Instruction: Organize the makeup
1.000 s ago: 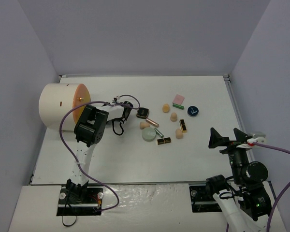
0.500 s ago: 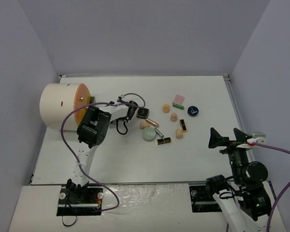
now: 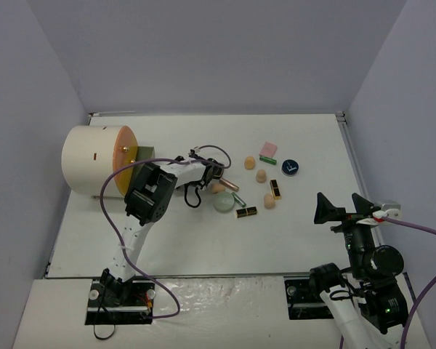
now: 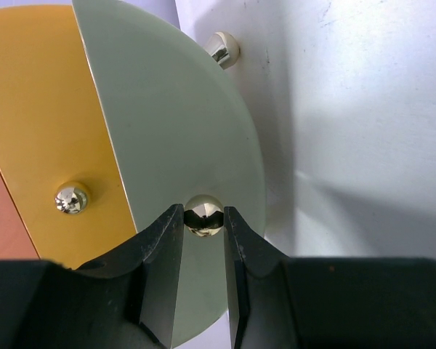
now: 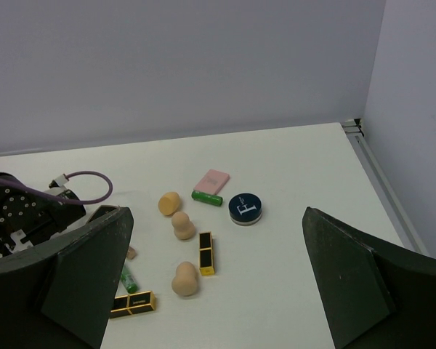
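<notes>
White arms [image 3: 127, 243], black joints [image 3: 148, 196], purple cables [image 3: 420, 224].

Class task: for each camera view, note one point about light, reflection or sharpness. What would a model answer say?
Left wrist view: the chrome knob mirrors dark shapes, and a soft shadow lies on the table. Right wrist view: the right end effector looms dark, yet lettering on the round compact reads sharp. Top view: patchy glare on the glossy near ledge.

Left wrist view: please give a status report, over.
Left tool shut on knob of green drawer. Right tool open. Makeup loose on table. Nothing blocking seen.
</notes>
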Robot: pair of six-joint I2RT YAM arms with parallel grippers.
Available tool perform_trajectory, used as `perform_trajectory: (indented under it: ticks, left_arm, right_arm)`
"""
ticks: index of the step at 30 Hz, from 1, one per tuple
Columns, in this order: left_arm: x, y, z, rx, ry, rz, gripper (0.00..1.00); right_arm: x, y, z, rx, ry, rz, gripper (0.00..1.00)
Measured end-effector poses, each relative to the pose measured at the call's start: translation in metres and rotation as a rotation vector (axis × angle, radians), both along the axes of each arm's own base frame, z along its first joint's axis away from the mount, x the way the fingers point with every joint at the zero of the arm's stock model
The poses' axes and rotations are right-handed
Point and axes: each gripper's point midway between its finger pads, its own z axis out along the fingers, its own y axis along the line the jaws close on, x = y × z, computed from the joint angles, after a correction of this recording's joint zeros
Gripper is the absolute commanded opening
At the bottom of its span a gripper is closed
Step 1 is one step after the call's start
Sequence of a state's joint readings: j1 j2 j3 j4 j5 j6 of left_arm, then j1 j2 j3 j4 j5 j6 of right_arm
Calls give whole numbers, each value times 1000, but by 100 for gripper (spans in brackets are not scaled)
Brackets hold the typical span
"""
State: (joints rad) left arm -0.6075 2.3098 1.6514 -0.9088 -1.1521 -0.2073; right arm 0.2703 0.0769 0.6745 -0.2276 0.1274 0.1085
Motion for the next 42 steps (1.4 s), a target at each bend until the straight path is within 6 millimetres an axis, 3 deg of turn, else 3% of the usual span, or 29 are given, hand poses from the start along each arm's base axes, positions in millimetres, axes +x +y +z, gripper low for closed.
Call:
perform_trajectory:
  ticks: [14,17,30,38,42]
  left_arm:
    - [-1,-16,2,-35,-12,-16,5]
    - [-2,-18,0,-33,-6,-19,10]
    - [-5,-25,-5,-54,-4,-23,50]
    - [-1,-51,5,-125,-26,-58,56]
    - [4,-80,23,-218,-50,-93,58]
  right_arm:
    - [0,0,0,0,0,0,100]
    - [0,0,0,0,0,0,100]
    - [0,0,0,-1,0,1,100]
    - [5,3,-4,-15,26,11,100]
    - [12,12,-3,-34,61,47,100]
